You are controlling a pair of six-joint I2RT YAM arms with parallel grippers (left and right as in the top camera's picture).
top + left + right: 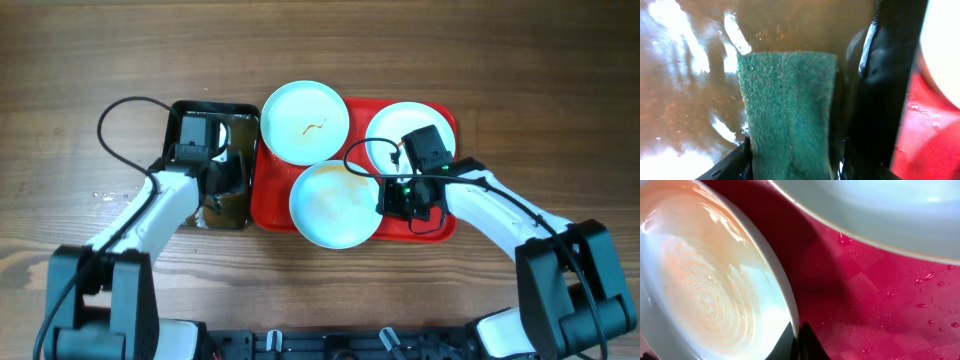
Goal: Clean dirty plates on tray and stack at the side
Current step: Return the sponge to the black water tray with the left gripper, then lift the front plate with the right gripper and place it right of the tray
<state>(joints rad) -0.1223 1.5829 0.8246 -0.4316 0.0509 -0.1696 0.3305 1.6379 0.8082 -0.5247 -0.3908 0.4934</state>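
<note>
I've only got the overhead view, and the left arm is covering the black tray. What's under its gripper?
Observer: The left wrist view shows a green sponge lying between the fingers of the left gripper. I cannot tell if it is gripped yet.
Operator: And the right one, beside the front plate?
Observer: In the right wrist view, the right gripper is shut on the rim of the front plate.
Operator: Is that plate clean?
Observer: No. Up close it carries a wet orange smear in rings.
</note>
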